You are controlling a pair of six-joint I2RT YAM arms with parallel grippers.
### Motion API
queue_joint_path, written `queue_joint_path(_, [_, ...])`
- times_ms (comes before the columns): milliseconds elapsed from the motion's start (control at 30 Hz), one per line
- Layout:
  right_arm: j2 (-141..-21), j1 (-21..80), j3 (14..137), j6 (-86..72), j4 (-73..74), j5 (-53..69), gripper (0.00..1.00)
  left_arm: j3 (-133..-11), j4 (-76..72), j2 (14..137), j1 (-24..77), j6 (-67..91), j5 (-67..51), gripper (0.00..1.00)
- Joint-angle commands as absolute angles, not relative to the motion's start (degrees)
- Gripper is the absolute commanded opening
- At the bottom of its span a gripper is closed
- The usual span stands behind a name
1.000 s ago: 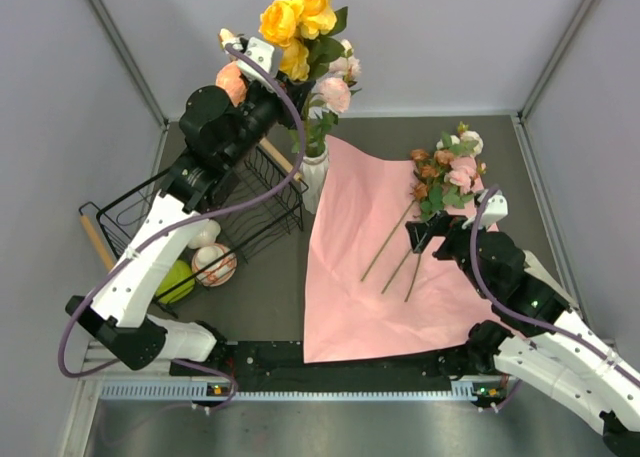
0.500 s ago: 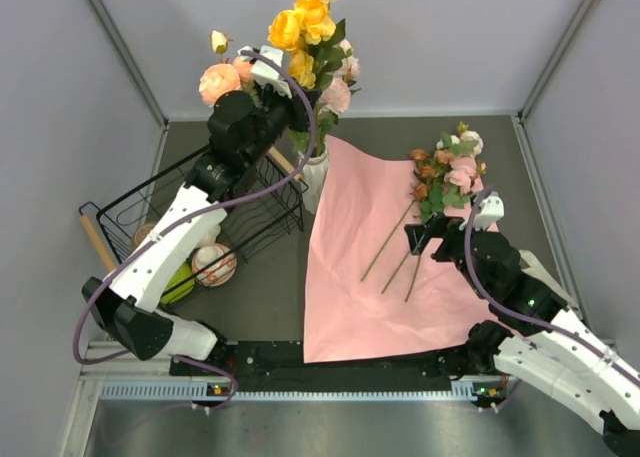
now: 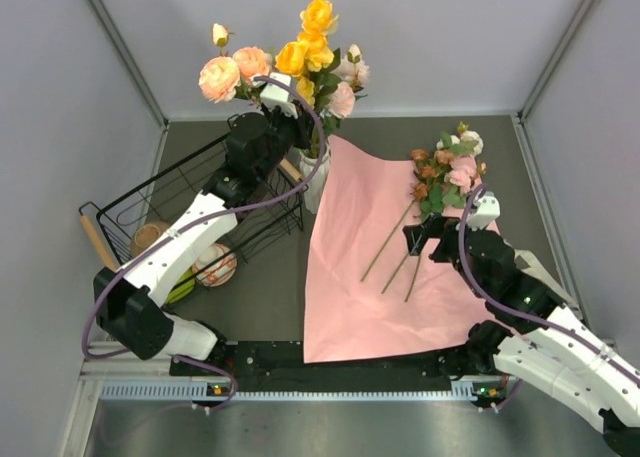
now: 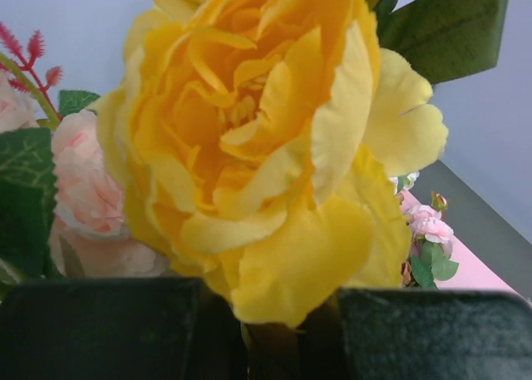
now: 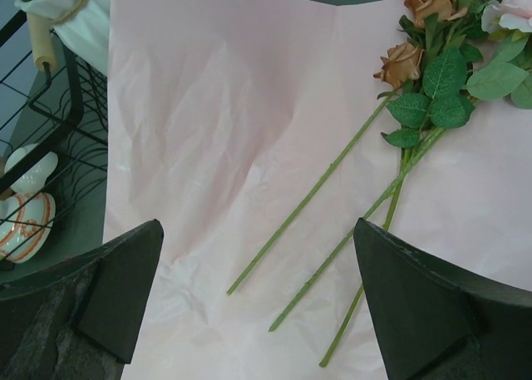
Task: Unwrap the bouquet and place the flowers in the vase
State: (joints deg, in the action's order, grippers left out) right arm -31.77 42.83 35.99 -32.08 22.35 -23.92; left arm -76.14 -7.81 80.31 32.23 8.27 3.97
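Top external view: two robot arms reach over a dark grey table (image 3: 250, 312) enclosed by pale walls.
Vase: the small white vase (image 3: 317, 182) stands at the back of the table, touching the far left corner of the paper. It is partly hidden by the left arm and by leaves.
Flowers at the vase: a tall bunch (image 3: 292, 57) of yellow, peach-pink and cream blooms rises above the vase. Whether its stems sit inside the neck cannot be told.
Left arm: the left fingers (image 3: 300, 127) are narrow, closed on the stem just under a large yellow flower (image 4: 249, 147), which fills the left wrist view.
Right arm: the right fingers (image 3: 425, 242) are spread wide and hold nothing. They hover above the stems on the paper.
Flowers on the paper: the loose flowers (image 3: 445, 172) lie flat, with three long green stems side by side. Their pink, cream and brownish heads point to the far right.
Wrapping: the pink paper (image 3: 350, 287) lies unfolded and creased across the middle of the table.
Left side: a black wire basket (image 3: 170, 192) sits under the left arm, and a patterned ball (image 3: 214, 265) rests beside its near edge.
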Motion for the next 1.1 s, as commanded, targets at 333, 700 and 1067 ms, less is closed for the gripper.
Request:
queue_joint_path(333, [-33.1,42.1,35.5,-33.7,21.2,-22.6,0.99,-75.6,-8.8,81.2,32.3,9.4,8.1,0.05])
queue_joint_path(700, [-40.6,39.4,35.5,-37.0,21.7,-20.5,0.99,-73.6,-6.2,73.7,32.3,12.0,5.4,0.69])
queue_joint_path(1067, [-57.8,23.0,37.0,-45.8,20.9,-10.3,0.87,-74.3,8.1,65.7,32.2,19.3,-9.8,0.88])
